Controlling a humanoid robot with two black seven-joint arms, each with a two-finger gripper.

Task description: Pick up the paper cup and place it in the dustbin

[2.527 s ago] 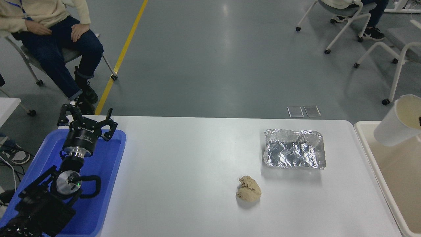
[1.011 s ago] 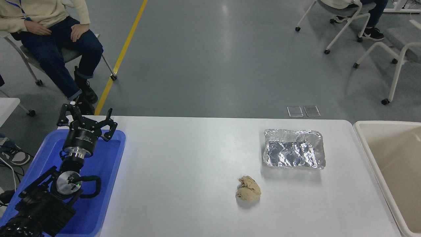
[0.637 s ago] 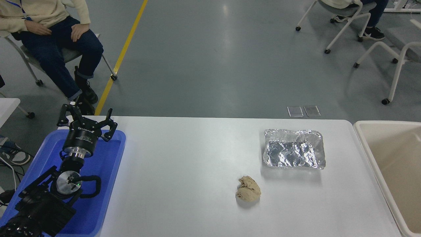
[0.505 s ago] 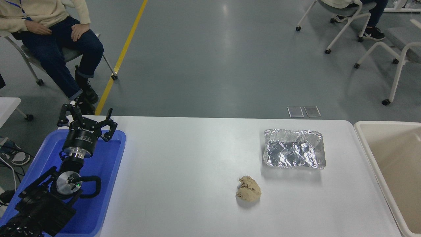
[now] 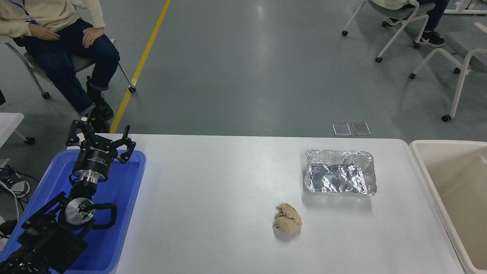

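Where the white table (image 5: 213, 213) is ending on the right, the dustbin (image 5: 424, 167) is sitting just beside it, and the picture's edge is cutting off most of the bin, so only its left side, thick rim and part of its beige inside are showing. No paper cup is showing in that visible part, and the cut-off rest cannot be judged. Left of the dustbin, the foil tray (image 5: 339, 172) is lying on the table, and the crumpled paper ball (image 5: 287, 223) is resting further left and nearer the camera, apart from the tray. Far to the left of the dustbin, the left gripper (image 5: 99, 136) is hanging over the blue tray (image 5: 125, 205) with its fingers spread apart, holding nothing. A seated person (image 5: 57, 42), partly cropped, is sitting beyond that far corner
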